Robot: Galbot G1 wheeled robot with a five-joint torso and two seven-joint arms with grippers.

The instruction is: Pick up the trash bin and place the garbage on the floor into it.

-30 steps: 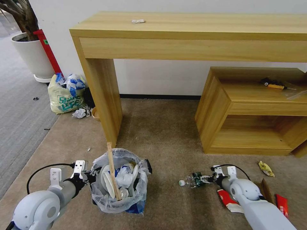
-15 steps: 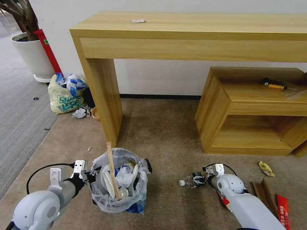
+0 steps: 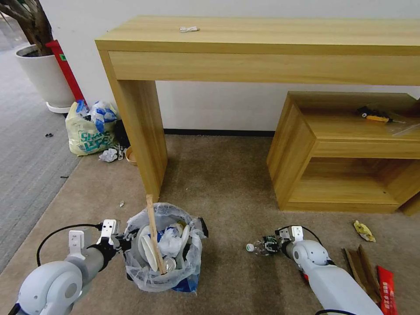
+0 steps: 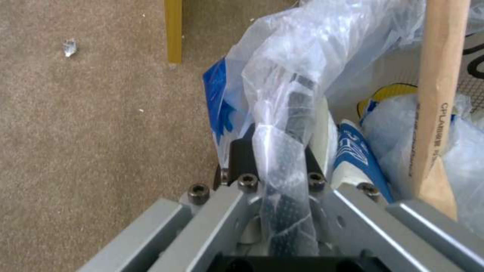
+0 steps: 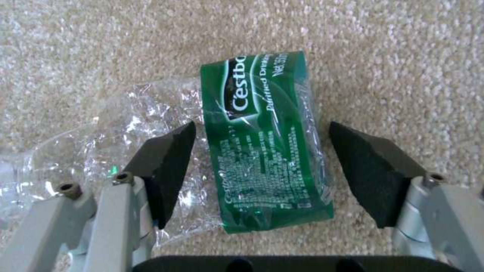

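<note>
1. Since a second ago, the right gripper (image 3: 267, 245) has slid leftward over the flat beige carpet floor (image 3: 227, 183), exposing the cardboard (image 3: 356, 258) and red wrapper (image 3: 386, 282) its arm covered.
2. Its jaws stand wide apart, straddling but not touching the crushed clear plastic bottle with a green label (image 5: 264, 147).
3. That bottle lies flat, white cap (image 3: 250, 247) pointing toward the bin.
4. The left gripper (image 4: 272, 166) pinches the rim of the small round black trash bin with a crinkly translucent bag (image 3: 162, 258).
5. Inside stand a wooden stick (image 3: 154, 234), white slippers and a can.
</note>
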